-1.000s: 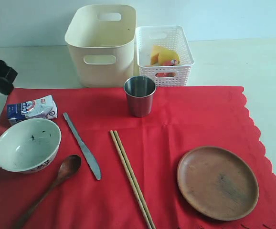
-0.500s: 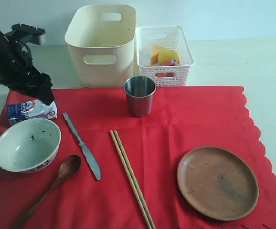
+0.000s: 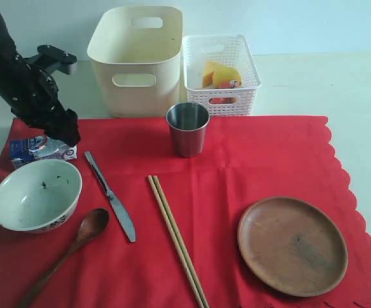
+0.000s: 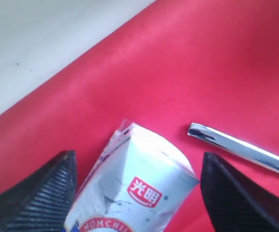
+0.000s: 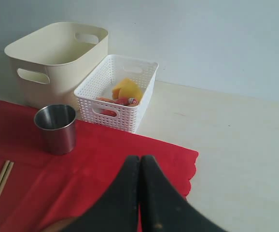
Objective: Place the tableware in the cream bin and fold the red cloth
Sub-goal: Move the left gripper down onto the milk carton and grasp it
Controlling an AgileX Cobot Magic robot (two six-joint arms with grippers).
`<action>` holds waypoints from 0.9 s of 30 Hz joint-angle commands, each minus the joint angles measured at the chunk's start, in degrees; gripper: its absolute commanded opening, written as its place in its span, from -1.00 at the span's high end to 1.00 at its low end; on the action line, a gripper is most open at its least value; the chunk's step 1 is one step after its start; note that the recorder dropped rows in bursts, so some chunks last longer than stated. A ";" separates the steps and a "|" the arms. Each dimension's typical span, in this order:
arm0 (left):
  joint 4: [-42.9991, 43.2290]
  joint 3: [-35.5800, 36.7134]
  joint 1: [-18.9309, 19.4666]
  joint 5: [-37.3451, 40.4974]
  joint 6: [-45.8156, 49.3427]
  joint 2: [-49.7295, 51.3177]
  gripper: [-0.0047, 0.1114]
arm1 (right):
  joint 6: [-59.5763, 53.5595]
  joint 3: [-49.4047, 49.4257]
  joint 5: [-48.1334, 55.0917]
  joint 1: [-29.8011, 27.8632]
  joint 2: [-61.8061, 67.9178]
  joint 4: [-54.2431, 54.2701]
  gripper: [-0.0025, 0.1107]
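Observation:
The red cloth (image 3: 256, 160) lies flat on the table, scalloped edge to the right. On it rest the white bowl (image 3: 36, 194), dark wooden spoon (image 3: 70, 249), knife (image 3: 110, 196), chopsticks (image 3: 176, 239), steel cup (image 3: 188, 128) and brown wooden plate (image 3: 293, 245). The cream bin (image 3: 137, 61) stands behind the cloth with nothing showing inside. My left gripper (image 3: 60, 135) is open, low over the milk carton (image 4: 139, 193), one finger on each side; the knife handle (image 4: 241, 149) lies just beside it. My right gripper (image 5: 140, 158) is shut and empty, above the cloth's right part.
A white lattice basket (image 3: 221, 70) with yellow and red food stands right of the cream bin. The milk carton (image 3: 41, 149) lies at the cloth's back left corner, just behind the bowl. Pale table (image 3: 352, 83) surrounds the cloth.
My left arm has swung in from the left edge and come down over the milk carton. The tableware and cloth have not moved.

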 commanded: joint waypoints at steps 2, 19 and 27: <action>0.10 -0.44 -0.21 -0.35 2.12 2.19 -0.29 | 0.11 0.29 -0.40 -0.04 -0.21 -0.52 0.96; 0.14 -0.44 -0.21 1.04 5.07 5.07 0.48 | 0.11 0.29 -0.51 -0.04 -0.21 -0.50 0.96; 0.36 -0.44 -0.21 1.13 5.07 2.71 0.91 | 0.11 0.29 -0.51 -0.04 -0.21 -0.50 0.96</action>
